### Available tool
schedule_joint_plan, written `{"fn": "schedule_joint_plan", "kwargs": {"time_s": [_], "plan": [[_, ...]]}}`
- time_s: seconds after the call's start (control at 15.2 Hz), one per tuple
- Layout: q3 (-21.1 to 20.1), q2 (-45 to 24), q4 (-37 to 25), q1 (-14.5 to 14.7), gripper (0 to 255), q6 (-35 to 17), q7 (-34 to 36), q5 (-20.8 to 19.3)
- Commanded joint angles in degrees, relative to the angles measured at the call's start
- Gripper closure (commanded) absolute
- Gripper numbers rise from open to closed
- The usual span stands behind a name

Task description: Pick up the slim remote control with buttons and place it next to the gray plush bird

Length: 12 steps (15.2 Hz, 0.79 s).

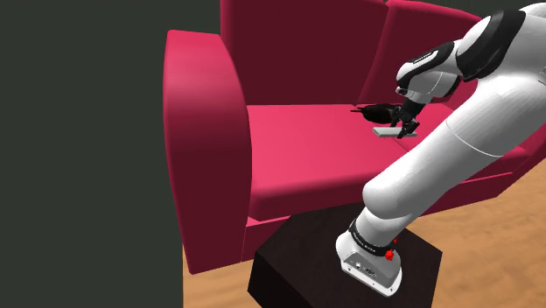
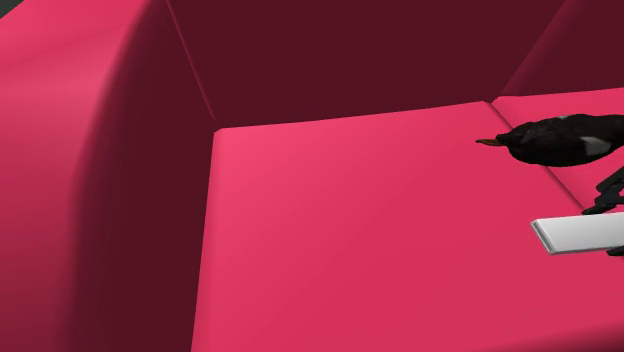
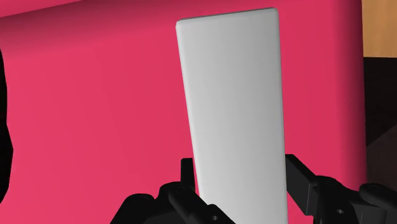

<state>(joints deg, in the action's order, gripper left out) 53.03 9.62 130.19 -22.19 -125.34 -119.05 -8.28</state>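
The remote [image 1: 382, 133] is a plain light grey slab with no buttons drawn on it. My gripper [image 1: 404, 129] is shut on one end of it and holds it roughly level, low over the red seat cushion [image 1: 306, 149]. Seen from the wrist, the remote [image 3: 235, 108] runs straight out from the gripper [image 3: 240, 191], clasped between the black fingers [image 3: 299, 181]. The plush bird [image 1: 378, 112] is black with a white patch and a reddish beak. It lies on the seat just behind the remote. The second exterior view has the bird [image 2: 560, 138] a short way beyond the remote [image 2: 580, 235].
The red sofa has a tall rounded armrest [image 1: 201, 131] at the shoulder view's left and a dark red backrest [image 1: 297, 52] behind the seat. Wooden floor [image 1: 490, 227] lies in front. The dark stand [image 1: 297, 271] sits close to the sofa's front edge.
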Motion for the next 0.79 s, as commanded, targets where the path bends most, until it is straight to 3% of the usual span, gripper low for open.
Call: {"fn": "schedule_joint_plan", "kwargs": {"time_s": [0.0, 0.59, 0.73], "plan": [[0.6, -1.2, 0.9, 0.3, 255, -1.8, -0.7, 1.0], [2.6, -8.1, 4.1, 1.5, 255, -9.3, -5.9, 7.9], [2.6, -8.1, 4.1, 1.4, 255, -9.3, -5.9, 7.9]]}}
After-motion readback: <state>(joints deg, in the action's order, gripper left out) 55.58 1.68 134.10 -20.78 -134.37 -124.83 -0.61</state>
